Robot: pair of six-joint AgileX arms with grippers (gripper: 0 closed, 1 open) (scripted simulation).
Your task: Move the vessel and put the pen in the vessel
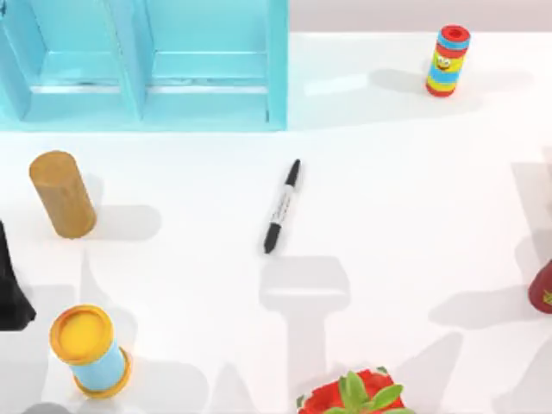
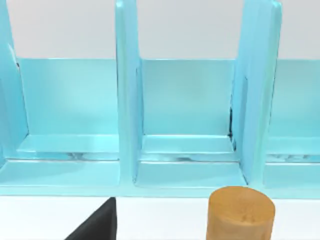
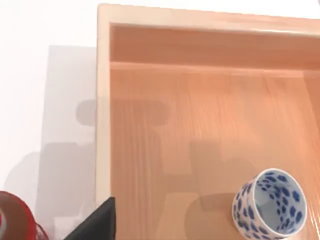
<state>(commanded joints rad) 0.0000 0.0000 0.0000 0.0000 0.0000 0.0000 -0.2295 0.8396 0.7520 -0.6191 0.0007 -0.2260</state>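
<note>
The pen [image 1: 282, 207], black with a white labelled barrel, lies flat near the table's middle, with nothing touching it. The vessel [image 3: 270, 202], a small white cup with blue flowers, stands upright inside a shallow wooden tray [image 3: 103, 125] in the right wrist view. A black part of my right gripper [image 3: 95, 224] shows at that view's edge, apart from the cup. My left gripper [image 1: 10, 285] is a dark shape at the table's left edge, below the tan wooden cylinder [image 1: 62, 194].
A light-blue shelf [image 1: 147, 60] fills the back left. A yellow-lidded blue can [image 1: 89, 349] stands front left. A striped colourful cylinder [image 1: 448, 60] stands back right, a potted plant [image 1: 354, 397] at the front, and a dark red object [image 1: 543, 289] at the right edge.
</note>
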